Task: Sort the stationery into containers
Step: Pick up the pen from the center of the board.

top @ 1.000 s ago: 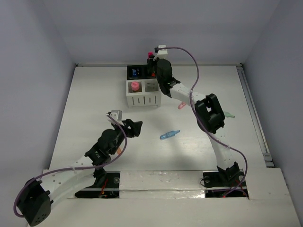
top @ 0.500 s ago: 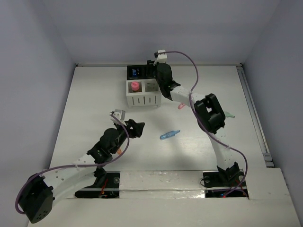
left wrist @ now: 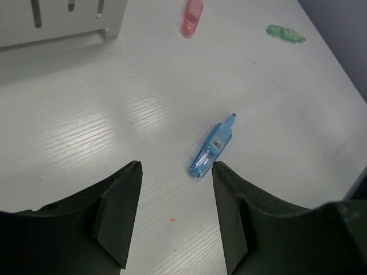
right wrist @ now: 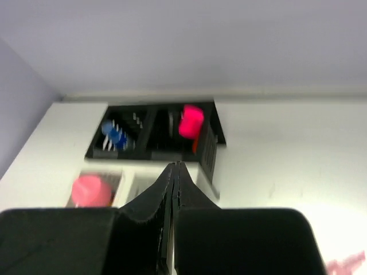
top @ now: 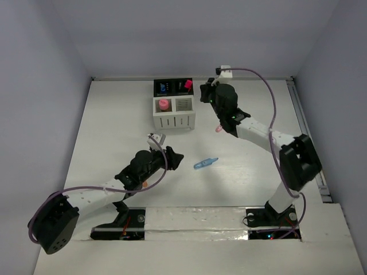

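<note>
Black cups at the back of the block (top: 172,121) hold blue caps (top: 163,87) on the left and a pink-capped highlighter (top: 187,85) on the right, and I see a pink cap (top: 164,105) in the front-left white cup. Over bare table (top: 114,132) nearer me, my left gripper (left wrist: 175,172) is half open, with the blue pen (left wrist: 212,148) just beyond its tips. The pink pen (left wrist: 192,16) and green pen (left wrist: 285,32) lie farther right, and my right gripper (right wrist: 174,172) has its fingers pressed together, just right of the block near the back wall (top: 189,34).
</note>
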You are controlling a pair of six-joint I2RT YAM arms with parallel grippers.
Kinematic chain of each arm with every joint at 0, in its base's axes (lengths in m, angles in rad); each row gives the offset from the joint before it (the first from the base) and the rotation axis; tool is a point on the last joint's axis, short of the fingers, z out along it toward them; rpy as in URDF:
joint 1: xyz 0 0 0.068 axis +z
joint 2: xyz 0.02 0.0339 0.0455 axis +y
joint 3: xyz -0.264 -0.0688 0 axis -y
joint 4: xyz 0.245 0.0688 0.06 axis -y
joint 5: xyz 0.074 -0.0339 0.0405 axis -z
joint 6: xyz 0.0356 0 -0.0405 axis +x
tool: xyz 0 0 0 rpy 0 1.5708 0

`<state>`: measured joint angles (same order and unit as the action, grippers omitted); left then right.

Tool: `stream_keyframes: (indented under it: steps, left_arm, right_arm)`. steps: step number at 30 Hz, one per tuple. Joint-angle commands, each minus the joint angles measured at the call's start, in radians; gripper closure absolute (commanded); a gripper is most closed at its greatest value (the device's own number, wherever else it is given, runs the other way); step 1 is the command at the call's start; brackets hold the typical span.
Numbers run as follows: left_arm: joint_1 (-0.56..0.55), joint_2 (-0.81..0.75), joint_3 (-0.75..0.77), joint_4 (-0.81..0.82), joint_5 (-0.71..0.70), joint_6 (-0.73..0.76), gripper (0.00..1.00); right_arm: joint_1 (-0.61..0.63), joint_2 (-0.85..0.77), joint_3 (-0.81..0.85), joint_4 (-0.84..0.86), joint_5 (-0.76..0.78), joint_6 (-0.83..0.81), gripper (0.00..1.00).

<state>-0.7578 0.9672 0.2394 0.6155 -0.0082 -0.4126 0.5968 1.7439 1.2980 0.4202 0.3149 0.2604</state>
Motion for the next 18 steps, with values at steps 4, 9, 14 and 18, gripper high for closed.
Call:
stream_keyframes:
  steps: [4, 9, 14, 18]
  left_arm:
    - [-0.005, 0.071, 0.066, 0.089, 0.128, -0.025, 0.54]
    - [-0.038, 0.178, 0.127, 0.014, 0.143, -0.032, 0.53]
    - [-0.119, 0.315, 0.167, -0.016, 0.145, -0.022, 0.43]
    - [-0.164, 0.39, 0.207, -0.046, 0.073, 0.008, 0.37]
  right_arm:
    - [0.005, -0.17, -0.238, -0.276, -0.055, 0.224, 1.0]
    - [0.005, -0.271, -0.365, -0.415, -0.097, 0.246, 0.92]
    - [-0.005, -0.426, -0.459, -0.451, -0.106, 0.237, 0.78]
    - [-0.014, -0.509, -0.491, -0.449, -0.169, 0.226, 0.77]
